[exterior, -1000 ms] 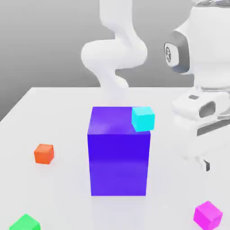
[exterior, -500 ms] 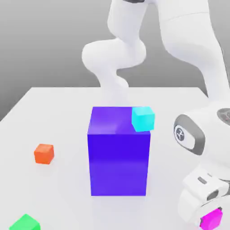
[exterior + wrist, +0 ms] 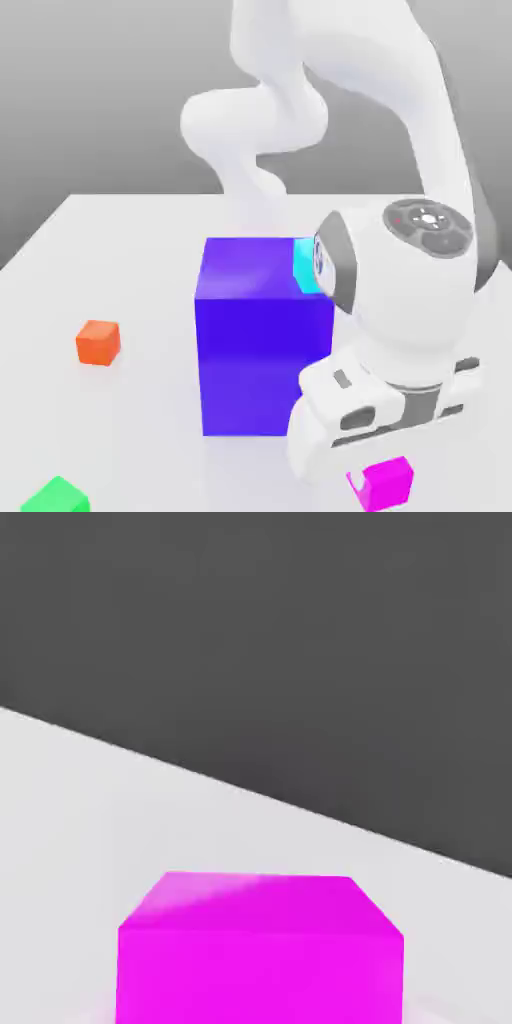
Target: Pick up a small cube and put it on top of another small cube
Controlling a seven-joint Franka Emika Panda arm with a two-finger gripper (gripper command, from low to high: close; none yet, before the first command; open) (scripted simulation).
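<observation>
Small plain magenta-pink cube (image 3: 386, 482) sits low at the near edge of the white tabletop (image 3: 120, 260), toward the exterior view's right, directly under the white arm's hand (image 3: 385, 410). The pincer (image 3: 380, 478) sits right at the cube; whether it is released or clenched on the cube cannot be told. In the hand view the magenta cube (image 3: 260, 952) appears close up, with pale tabletop (image 3: 90, 812) around it.

Big blue-violet block (image 3: 262, 340) stands upright mid-table, just beside the hand on the exterior view's left. Small cyan cube (image 3: 303, 262) shows at the block's upper right corner, partly hidden by the arm. Small orange cube (image 3: 98, 341) lies well apart on the left; small green cube (image 3: 55, 496) at the near left corner.
</observation>
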